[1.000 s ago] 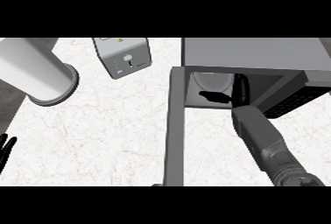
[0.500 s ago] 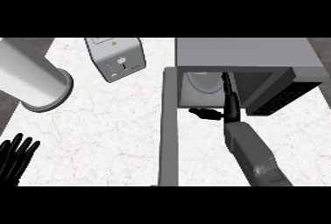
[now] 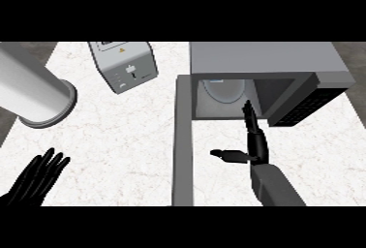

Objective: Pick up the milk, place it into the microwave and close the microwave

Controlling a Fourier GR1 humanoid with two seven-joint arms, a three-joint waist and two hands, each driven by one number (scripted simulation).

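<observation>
Now the right hand (image 3: 254,145), fingers straight & empty, is outside the grey box microwave (image 3: 261,60); white milk carton (image 3: 223,91) sits inside. Swing open door (image 3: 184,145) shut w/ flat push.

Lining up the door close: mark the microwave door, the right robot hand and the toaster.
microwave door (image 3: 184,145): head view, on the open door's grey edge.
right robot hand (image 3: 256,145): head view, on its palm, fingers straight.
toaster (image 3: 127,68): head view, on its front face.
</observation>
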